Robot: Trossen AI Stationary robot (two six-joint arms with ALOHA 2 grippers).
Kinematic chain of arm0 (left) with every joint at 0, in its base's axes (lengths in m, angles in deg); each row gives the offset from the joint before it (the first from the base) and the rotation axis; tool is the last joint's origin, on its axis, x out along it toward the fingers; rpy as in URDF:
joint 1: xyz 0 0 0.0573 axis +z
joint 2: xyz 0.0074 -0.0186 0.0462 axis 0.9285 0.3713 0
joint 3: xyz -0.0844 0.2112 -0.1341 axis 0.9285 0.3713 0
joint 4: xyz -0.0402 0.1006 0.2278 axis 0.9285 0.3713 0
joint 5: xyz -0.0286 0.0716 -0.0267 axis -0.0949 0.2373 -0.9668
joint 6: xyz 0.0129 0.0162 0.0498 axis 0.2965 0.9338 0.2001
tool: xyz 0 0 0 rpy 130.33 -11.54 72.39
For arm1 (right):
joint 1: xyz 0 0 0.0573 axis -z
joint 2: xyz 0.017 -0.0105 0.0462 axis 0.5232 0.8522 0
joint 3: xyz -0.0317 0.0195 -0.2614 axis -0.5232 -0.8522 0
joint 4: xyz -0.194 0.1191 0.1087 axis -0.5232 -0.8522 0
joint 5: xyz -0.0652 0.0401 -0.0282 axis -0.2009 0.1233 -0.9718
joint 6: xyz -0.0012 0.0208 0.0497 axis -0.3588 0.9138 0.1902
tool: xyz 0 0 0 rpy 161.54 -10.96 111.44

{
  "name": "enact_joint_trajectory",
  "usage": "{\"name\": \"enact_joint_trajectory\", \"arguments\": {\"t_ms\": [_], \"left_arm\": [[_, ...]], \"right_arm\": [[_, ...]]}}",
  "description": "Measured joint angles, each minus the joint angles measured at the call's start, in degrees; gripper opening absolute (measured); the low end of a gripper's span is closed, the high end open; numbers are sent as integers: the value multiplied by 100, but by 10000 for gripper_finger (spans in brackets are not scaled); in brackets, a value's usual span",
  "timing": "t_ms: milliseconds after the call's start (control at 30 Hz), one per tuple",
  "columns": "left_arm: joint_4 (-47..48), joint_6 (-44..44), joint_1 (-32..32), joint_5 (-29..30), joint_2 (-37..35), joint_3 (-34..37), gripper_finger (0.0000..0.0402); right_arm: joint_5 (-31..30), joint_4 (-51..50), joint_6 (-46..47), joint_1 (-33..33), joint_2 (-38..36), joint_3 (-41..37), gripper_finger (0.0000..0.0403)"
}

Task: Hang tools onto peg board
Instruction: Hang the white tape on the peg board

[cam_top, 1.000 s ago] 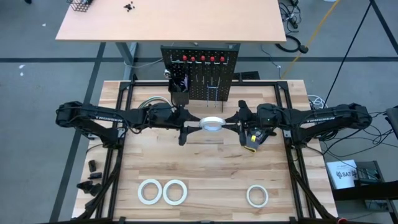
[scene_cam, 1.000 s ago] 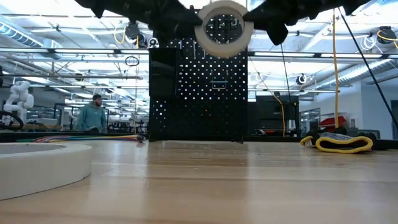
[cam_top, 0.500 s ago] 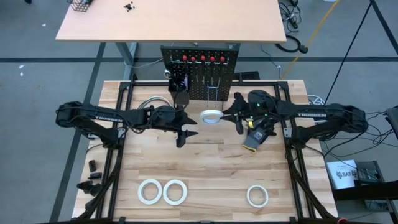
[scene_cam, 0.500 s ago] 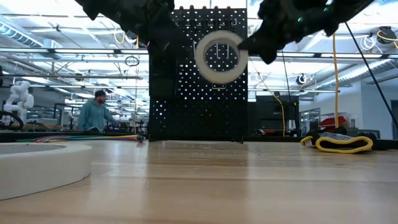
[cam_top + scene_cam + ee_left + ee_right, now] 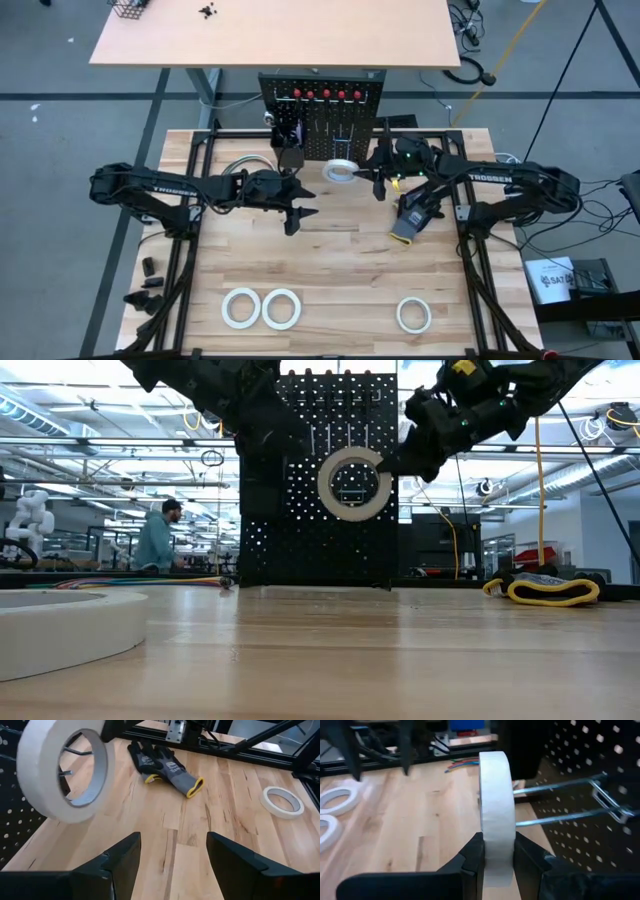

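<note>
Sitting clamped in right hand (image 5: 496, 851): tape roll (image 5: 496, 815)

tape roll (image 5: 341, 171) before the peg board (image 5: 322, 120), glove (image 5: 410, 222) right.

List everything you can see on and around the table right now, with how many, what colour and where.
White tape roll: one, white, held upright by the right gripper in front of the peg board's wire hooks.
White tape rolls on the table: three, white, two side by side and one apart, all flat at the near edge.
Black perforated metal peg board: one, black, upright at the table's far edge.
Grey and black work glove with yellow trim: one, on the wood under the right arm.
Light wooden tabletop: one.
Person: one, teal top, in the room behind.
Left gripper: open, empty.
Right gripper: shut on the roll.
</note>
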Motion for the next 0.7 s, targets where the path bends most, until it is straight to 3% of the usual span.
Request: {"name": "enact_joint_trajectory", "arguments": {"t_ms": [367,567,700], "left_arm": [[-30,-136,13,2,2,0,228],[-29,-143,13,-2,2,0,228],[-28,-143,13,-4,2,0,228]], "right_arm": [[-31,43,0,173,362,2,67],[-449,50,79,169,368,4,68],[-533,-24,187,174,374,1,139]]}}
